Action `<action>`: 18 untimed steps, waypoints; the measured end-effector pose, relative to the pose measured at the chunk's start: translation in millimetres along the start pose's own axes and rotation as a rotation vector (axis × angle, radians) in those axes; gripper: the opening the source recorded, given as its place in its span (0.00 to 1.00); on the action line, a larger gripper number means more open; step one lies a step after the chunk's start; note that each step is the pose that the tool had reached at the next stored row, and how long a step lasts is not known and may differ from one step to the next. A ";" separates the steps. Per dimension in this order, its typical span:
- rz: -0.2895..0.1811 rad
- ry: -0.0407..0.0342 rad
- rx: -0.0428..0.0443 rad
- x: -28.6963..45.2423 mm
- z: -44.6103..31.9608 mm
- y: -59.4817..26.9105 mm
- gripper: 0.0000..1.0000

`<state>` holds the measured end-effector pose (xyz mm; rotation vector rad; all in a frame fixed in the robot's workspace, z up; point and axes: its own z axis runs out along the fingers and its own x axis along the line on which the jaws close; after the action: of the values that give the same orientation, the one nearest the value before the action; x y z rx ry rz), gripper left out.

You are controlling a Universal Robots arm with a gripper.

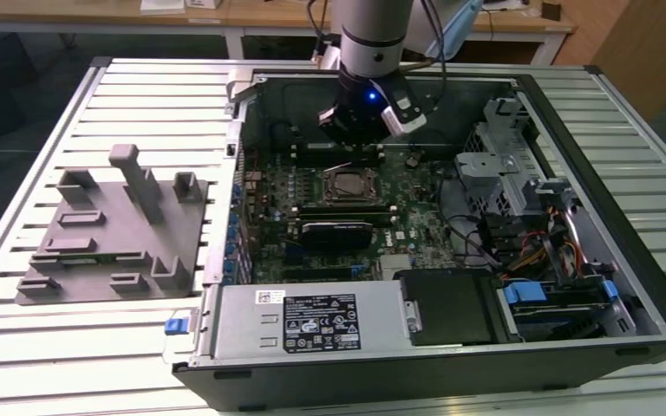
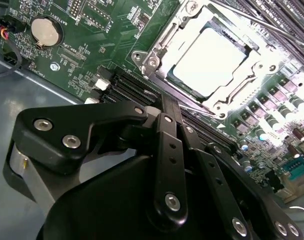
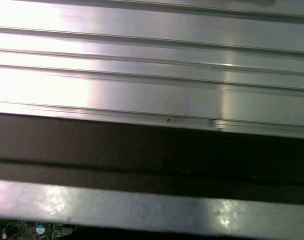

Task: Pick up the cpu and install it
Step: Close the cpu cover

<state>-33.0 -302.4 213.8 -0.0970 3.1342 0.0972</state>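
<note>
Cpu (image 2: pixel 208 64) sits seated in the motherboard socket (image 2: pixel 157 47), bracket open around it; the tool (image 2: pixel 167 107), fingers together and empty, hovers at the socket's 12 o'clock in the exterior view.

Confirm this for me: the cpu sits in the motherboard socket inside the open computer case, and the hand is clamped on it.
Not quite. The cpu does sit in the socket inside the open case, but the second wrist view shows it lying there untouched, with the hand apart from it and holding nothing.
</note>
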 end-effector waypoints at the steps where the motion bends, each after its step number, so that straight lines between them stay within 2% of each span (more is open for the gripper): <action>1: 0.000 0.0000 0.0000 -0.1 0.5 0.0 0.11; 18: 0.000 0.0000 0.0000 -0.9 5.8 -0.4 0.11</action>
<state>-32.1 -302.4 208.0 -0.0971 3.1343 0.0971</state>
